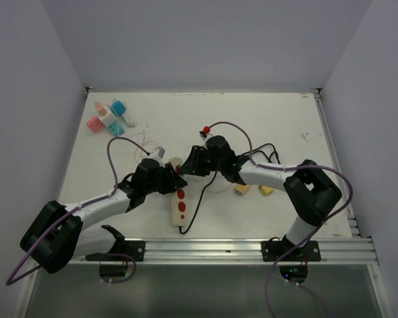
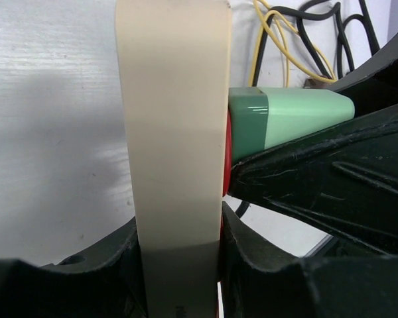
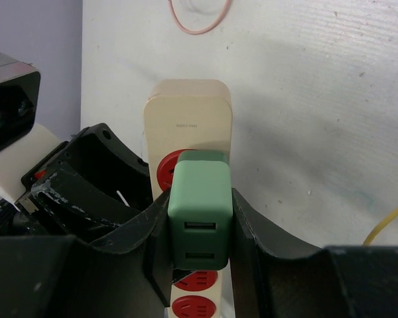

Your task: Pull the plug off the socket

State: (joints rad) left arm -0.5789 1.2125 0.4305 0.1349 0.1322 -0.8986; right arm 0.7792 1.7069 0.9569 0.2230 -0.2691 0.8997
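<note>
A cream power strip [image 1: 180, 204] with red sockets lies near the table's middle. It shows edge-on in the left wrist view [image 2: 176, 132] and face-on in the right wrist view [image 3: 186, 122]. A green USB plug [image 3: 200, 212] sits in one red socket; it also shows in the left wrist view [image 2: 288, 119]. My left gripper [image 1: 175, 180] is shut on the strip's sides [image 2: 179, 265]. My right gripper [image 1: 188, 165] is shut on the green plug [image 3: 199, 225], one finger on each side. In the top view the plug is hidden by the grippers.
Coloured blocks [image 1: 108, 118] lie at the far left. Black cables [image 1: 268, 154] and thin wires [image 1: 142, 140] run behind the arms. Two yellow pieces [image 1: 252, 191] lie right of the strip. A metal rail [image 1: 252, 248] runs along the near edge.
</note>
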